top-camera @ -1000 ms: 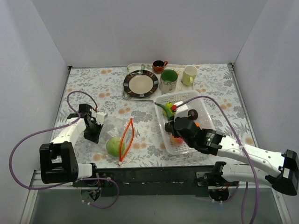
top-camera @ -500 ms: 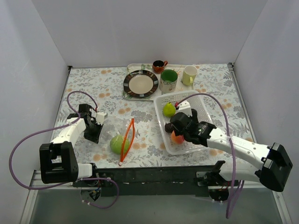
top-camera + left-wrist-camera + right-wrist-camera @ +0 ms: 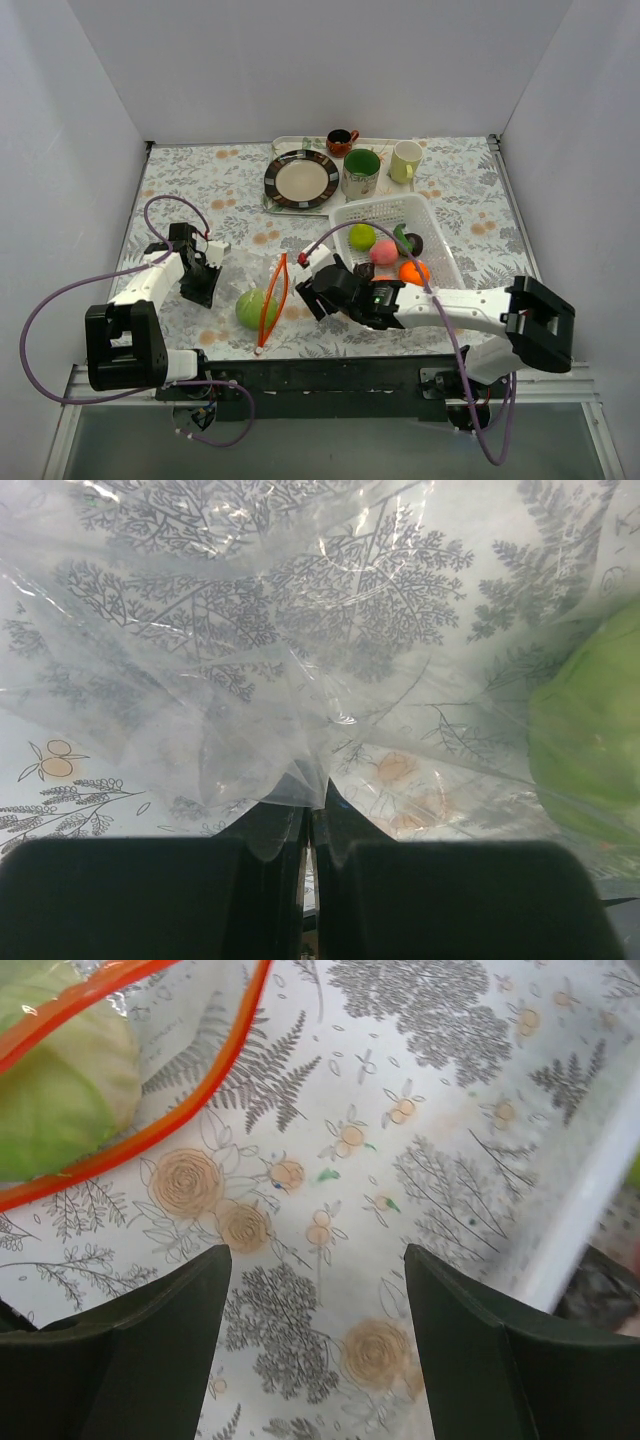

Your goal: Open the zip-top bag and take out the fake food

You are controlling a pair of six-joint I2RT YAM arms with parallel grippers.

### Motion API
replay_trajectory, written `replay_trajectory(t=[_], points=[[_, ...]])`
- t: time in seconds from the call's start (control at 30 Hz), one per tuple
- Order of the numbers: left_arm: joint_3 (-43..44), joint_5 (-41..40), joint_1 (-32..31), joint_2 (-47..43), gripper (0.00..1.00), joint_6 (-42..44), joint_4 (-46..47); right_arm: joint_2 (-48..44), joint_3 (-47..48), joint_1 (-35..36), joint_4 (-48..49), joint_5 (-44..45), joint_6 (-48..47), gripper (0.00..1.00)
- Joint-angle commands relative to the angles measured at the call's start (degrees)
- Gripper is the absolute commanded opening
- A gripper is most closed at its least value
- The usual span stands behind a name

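**First onlooker:** Where is the zip-top bag (image 3: 232, 290), and what has hold of it?

**Second onlooker:** It lies on the flowered table (image 3: 470, 210), left of centre. The left gripper (image 3: 203, 290) has its fingers (image 3: 200, 890) pressed together on a bunched fold of clear plastic at the bag's closed end. The wrist view shows the film gathered right into the pinch.

**First onlooker:** And the right gripper (image 3: 312, 293)?

**Second onlooker:** Its fingers (image 3: 120, 1350) are spread wide and hold nothing. It hangs over bare tablecloth between the bag's mouth and the white basket (image 3: 385, 201). The zip strip (image 3: 270, 298) lies just beside the fingertips, not touching them.

**First onlooker:** What is inside the bag?

**Second onlooker:** One green cabbage (image 3: 253, 308), sitting just behind the strip at the mouth's nearer half.

**First onlooker:** And in the basket?

**Second onlooker:** A pear (image 3: 362, 237), a peach (image 3: 384, 252), an orange (image 3: 413, 271) and a dark round piece (image 3: 416, 243), clustered close together. A small dark green thing lies among them, but I cannot tell what it is.

**First onlooker:** Which way does the bag lie?

**Second onlooker:** The orange-red strip runs from near to far, leaning slightly right at its far end, and is parted into a narrow lens. The mouth faces right, towards the right gripper. The closed end points left, into the left gripper's pinch.
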Motion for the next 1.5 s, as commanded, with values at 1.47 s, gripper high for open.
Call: replay_trajectory(t=[1.47], points=[[7.41,0.35,-5.64,10.82,0.0,-3.68,1.16,27.53,11.72,1.59,32.12,-26.73,-22.83,0.98]])
